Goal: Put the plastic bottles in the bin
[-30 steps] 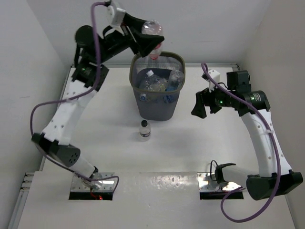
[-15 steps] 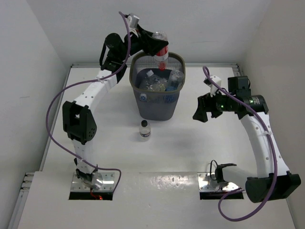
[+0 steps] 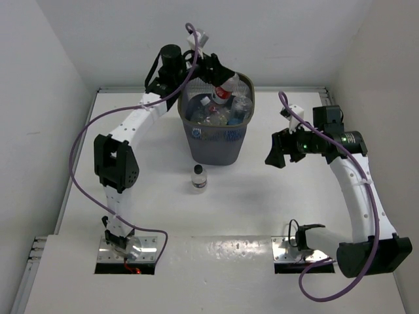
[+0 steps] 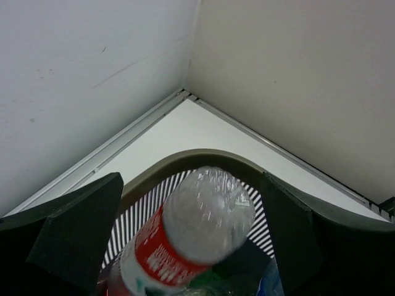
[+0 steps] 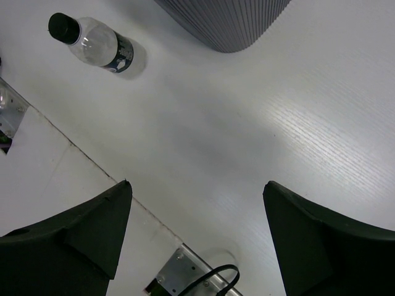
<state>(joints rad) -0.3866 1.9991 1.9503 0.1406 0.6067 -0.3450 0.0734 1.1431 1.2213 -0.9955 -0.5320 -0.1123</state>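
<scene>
1. The left gripper (image 3: 221, 80) hangs over the far rim of the bin (image 3: 216, 145) with its fingers (image 4: 80, 237) spread wide. The red-labelled bottle (image 4: 197, 228) points neck down between them. Mesh shows on either side of it, so it looks released, not gripped.
2. To finish this drop well, hold the fingers wide above the opening until the bottle is below the rim. Then lift straight up, because a sideways exit could clip the rim or flick the bottle out.
3. The pile of bottles (image 3: 213, 114) inside sits high, so the new one may end up on top near the rim. It is worth checking that it settles.
4. The right gripper (image 3: 273, 146) is right of the bin, above the table (image 3: 144, 196), open and holding nothing.
5. The black-capped bottle (image 3: 199, 177) stands upright just near of the bin. It is the only bottle seen outside the bin, so it is probably the next pick.
6. Hard to make out:
   - The red-labelled bottle's cap is hidden, and so is whether it already touches the pile.
   - The left wrist view cuts off the bottle's lower end.
   - The clear bottles overlap, so they cannot be counted.
   - The bin's floor is not visible.
</scene>
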